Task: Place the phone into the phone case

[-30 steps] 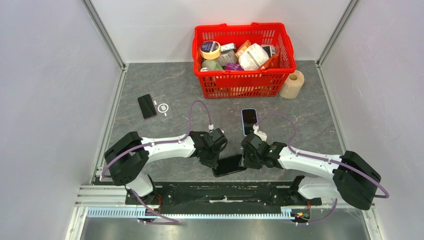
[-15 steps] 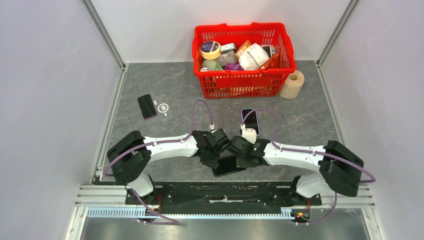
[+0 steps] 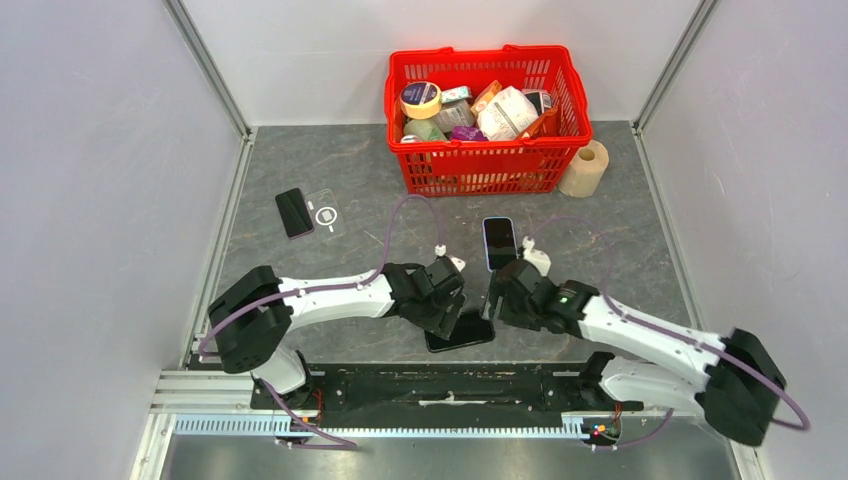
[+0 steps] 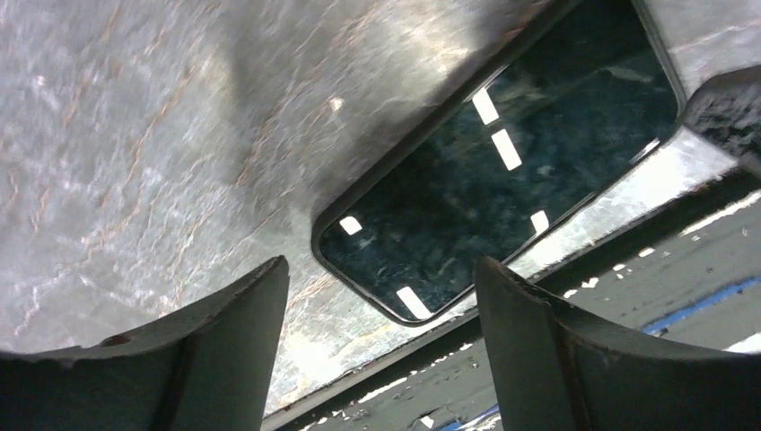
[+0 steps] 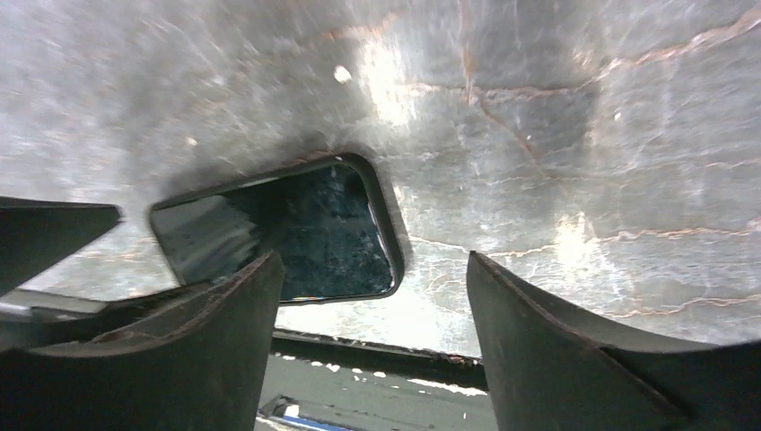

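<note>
Phone (image 3: 461,331) on table (image 3: 340,170); basket (image 3: 487,172) behind

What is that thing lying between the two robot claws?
A black phone, flat on the table. The open left gripper is over one end, the open right gripper over the other. The top view shows it.

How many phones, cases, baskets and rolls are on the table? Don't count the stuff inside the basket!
Phones: 3 (near black phone, blue-edged phone, left black phone)
Cases: 1 (clear phone case)
Baskets: 1 (red basket)
Rolls: 1 (beige roll)
Total: 6
</note>
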Robot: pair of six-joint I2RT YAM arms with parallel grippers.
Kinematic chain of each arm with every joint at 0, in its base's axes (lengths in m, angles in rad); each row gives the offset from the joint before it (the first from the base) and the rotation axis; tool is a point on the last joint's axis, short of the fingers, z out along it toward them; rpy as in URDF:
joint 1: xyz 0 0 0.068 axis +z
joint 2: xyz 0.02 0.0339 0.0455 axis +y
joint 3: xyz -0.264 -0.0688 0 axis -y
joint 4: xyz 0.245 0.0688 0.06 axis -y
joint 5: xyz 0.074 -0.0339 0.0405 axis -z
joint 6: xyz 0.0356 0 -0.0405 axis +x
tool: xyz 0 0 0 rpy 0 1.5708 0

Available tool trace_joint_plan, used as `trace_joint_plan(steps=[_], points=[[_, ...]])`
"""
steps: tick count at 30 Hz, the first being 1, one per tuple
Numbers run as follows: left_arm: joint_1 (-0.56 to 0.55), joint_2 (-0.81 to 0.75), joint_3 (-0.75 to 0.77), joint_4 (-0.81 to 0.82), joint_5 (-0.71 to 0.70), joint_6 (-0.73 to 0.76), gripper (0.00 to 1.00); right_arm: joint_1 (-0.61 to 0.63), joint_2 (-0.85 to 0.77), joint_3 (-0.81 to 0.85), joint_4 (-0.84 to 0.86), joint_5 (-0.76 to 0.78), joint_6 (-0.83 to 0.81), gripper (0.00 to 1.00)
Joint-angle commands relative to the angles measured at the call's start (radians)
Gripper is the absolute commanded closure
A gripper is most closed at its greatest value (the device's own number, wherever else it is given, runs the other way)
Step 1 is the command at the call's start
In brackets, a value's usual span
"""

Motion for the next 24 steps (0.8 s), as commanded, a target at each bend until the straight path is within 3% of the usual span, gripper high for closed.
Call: trace_joint_plan(steps=[1,7,15,24], points=[[-0.015,-0.034,0.076,0.075,0.066,0.219,0.16,-0.065,-0.162,-0.012,-0.049,-0.020,0.004,0.15],[-0.066,0.066,0.185,0.027,0.070,0.435,0.13,-0.121,-0.296,-0.009,-0.116,-0.006,0.010,0.03],[-0.130,0.227,0.326,-0.021,0.039,0.589,0.11,-0.150,-0.362,0.014,-0.161,-0.020,-0.009,0.03],[-0.138,0.270,0.324,-0.004,0.125,0.722,0.10,-0.173,-0.493,0.023,-0.259,0.038,0.002,0.03]])
